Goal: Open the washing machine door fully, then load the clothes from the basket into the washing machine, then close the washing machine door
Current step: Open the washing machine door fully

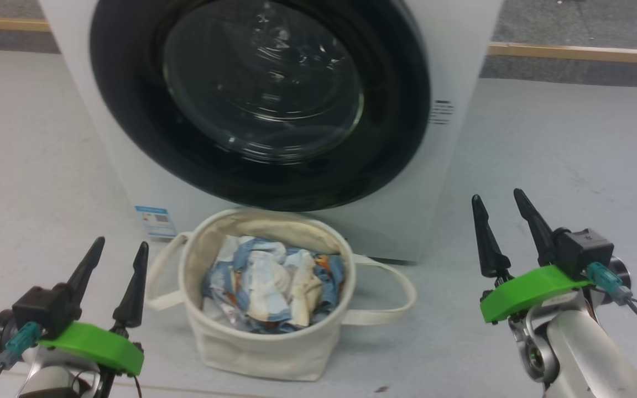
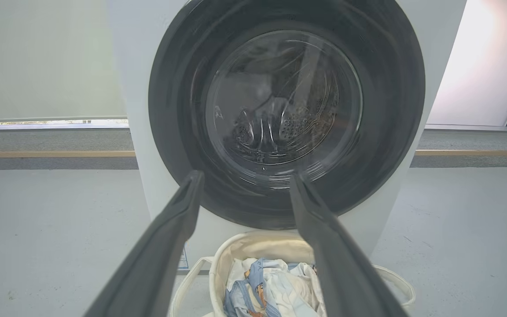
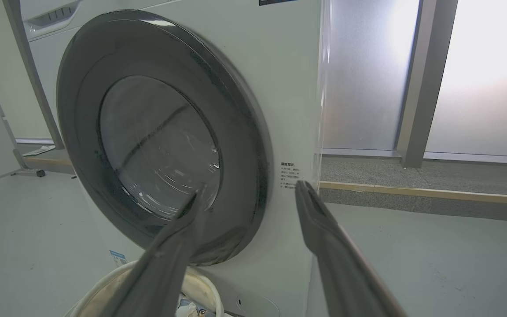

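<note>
Both pairs of jaws stand wide open and empty, each made of two long, dark, tapering fingers (image 1: pixel 131 293) on a bright green mount (image 1: pixel 97 345). Between the left jaws and the right jaws, on the pale matte floor (image 1: pixel 545 155), sits the basket (image 1: pixel 263 348). It is a round tub of soft cream canvas, mouth upward, its two loop handles reaching sideways, one toward each pair. Crumpled inside lie the clothes (image 1: pixel 274 287), light-blue and cream cloth with small orange prints. Beyond the fingertips, just behind the basket, rises the smooth white washing machine (image 1: pixel 462 50). The washing machine door (image 1: pixel 263 94), a glossy black ring round a bulging clear glass bowl, faces the jaws squarely. It seems to lie flush shut, though blur softens its edge.
</note>
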Controlling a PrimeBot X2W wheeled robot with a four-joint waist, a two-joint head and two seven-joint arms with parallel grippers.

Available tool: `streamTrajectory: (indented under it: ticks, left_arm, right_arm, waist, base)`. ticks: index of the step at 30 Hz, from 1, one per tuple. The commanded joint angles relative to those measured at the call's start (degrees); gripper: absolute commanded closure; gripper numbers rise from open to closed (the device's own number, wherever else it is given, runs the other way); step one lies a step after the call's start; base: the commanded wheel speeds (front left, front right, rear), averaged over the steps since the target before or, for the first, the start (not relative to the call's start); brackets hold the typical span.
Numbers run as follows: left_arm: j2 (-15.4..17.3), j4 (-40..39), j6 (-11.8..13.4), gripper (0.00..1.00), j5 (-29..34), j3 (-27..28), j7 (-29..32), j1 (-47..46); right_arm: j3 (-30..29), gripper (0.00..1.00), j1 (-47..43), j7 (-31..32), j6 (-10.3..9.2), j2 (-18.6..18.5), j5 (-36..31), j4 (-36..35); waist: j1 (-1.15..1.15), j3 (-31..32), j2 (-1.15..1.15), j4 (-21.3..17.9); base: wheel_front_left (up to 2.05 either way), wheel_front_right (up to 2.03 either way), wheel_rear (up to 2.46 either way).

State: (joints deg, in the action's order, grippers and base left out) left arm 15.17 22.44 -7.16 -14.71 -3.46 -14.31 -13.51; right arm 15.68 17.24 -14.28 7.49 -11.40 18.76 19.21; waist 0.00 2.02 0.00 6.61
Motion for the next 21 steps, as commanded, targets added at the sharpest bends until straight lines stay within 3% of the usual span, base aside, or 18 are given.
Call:
streamTrajectory:
  ticks: [1, 12, 21]
  left_arm:
    - [1.89, -1.88, -0.32, 0.00, 0.26, 1.90, -0.69, -3.26]
    - [2.13, -1.59, -0.33, 0.00, -1.87, 0.20, -0.69, -3.14]
    - [2.36, -1.77, -0.33, 0.00, -2.07, -0.22, -0.69, -2.95]
  right_arm:
    - [0.80, 0.00, 1.84, -0.72, 0.00, -0.20, 0.45, -1.60]
    - [0.82, 0.00, 1.72, -0.72, 0.00, -0.09, 0.59, -1.45]
    - [0.99, 0.00, 1.62, -0.72, 0.00, -0.13, 0.69, -1.41]
  waist:
    - [0.00, 0.00, 0.00, -0.08]
    - [0.00, 0.09, 0.00, -0.60]
    - [0.00, 0.23, 0.00, -0.51]
  base:
    - [1.13, 1.32, -2.46]
    - [1.09, 1.22, -2.32]
    - [0.52, 0.52, -1.05]
